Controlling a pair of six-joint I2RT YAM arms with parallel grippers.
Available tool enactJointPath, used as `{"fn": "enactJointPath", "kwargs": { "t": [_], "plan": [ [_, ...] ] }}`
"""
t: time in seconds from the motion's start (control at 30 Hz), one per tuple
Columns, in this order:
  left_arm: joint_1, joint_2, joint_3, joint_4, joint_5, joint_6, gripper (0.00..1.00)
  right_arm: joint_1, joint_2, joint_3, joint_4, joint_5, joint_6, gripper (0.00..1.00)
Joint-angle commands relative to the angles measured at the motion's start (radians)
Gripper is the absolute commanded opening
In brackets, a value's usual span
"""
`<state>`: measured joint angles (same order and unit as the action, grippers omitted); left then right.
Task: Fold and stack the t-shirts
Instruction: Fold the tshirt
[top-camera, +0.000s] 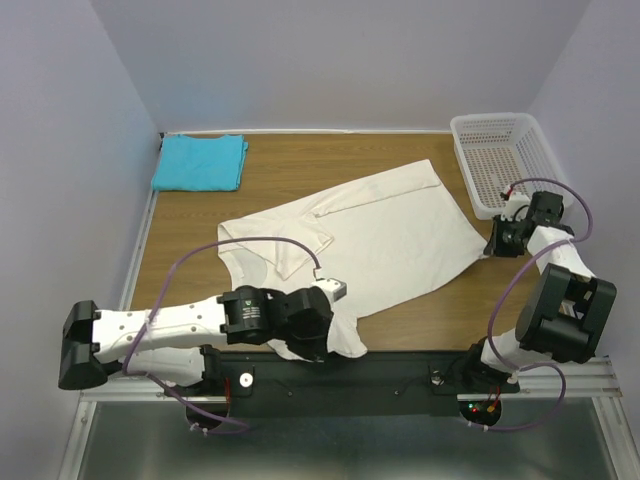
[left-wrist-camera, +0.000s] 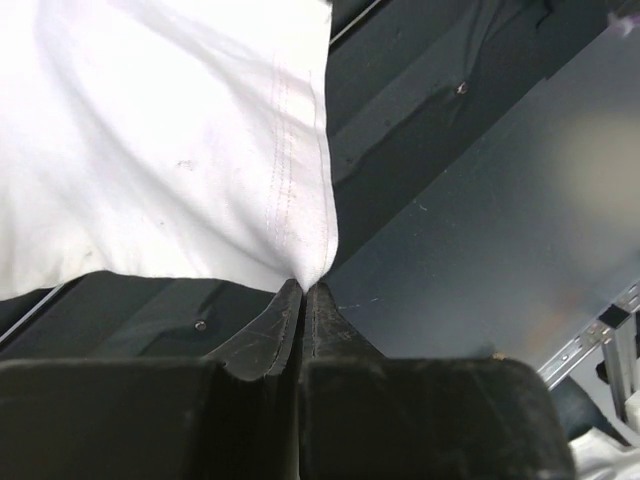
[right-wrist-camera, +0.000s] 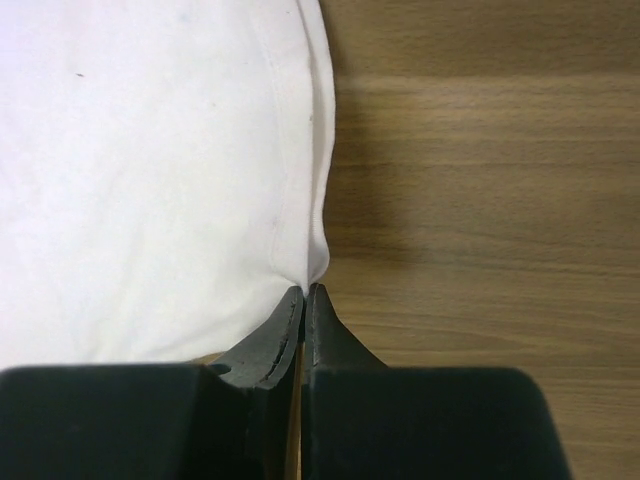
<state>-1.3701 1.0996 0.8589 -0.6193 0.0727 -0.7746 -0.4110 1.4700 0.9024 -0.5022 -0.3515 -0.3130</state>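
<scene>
**A:** What is hidden from above?

**B:** Both grips. The left arm (top-camera: 180, 322) covers the cream-white t-shirt (top-camera: 380, 235) at its corner near 6 o'clock on the tabletop (top-camera: 290, 165). The right arm (top-camera: 560, 255) covers the corner at 3 o'clock (the wrist cameras show both).

**A:** And the jaws?

**B:** The left jaws are pressed together on a hemmed corner. The cloth fans away toward 11 o'clock, with the dark rail (left-wrist-camera: 420, 100) behind it. The right jaws are pinched the same way on another corner. There the cloth spreads toward 10 o'clock, with bare wood at 2 o'clock.

**A:** The other shirt?

**B:** The turquoise-blue t-shirt (top-camera: 200, 162) lies folded at 11 o'clock, well apart from both arms. The white mesh basket (top-camera: 488, 117) sits at 1 o'clock.
</scene>
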Motion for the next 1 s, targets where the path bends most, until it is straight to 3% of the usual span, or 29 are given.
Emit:
{"fn": "enactJointPath", "kwargs": {
  "t": [0.0,0.37,0.97],
  "plan": [
    [0.052,-0.118,0.029,-0.043,-0.051,-0.029,0.00,0.003,-0.054,0.044,-0.021,-0.066,0.028,0.01],
    [0.311,-0.221,0.058,-0.072,-0.042,0.034,0.00,0.003,-0.016,0.125,-0.036,-0.191,0.058,0.01],
    [0.575,-0.234,0.124,-0.161,-0.128,0.110,0.00,0.005,0.111,0.205,-0.016,-0.308,0.084,0.01]
  ]
}}
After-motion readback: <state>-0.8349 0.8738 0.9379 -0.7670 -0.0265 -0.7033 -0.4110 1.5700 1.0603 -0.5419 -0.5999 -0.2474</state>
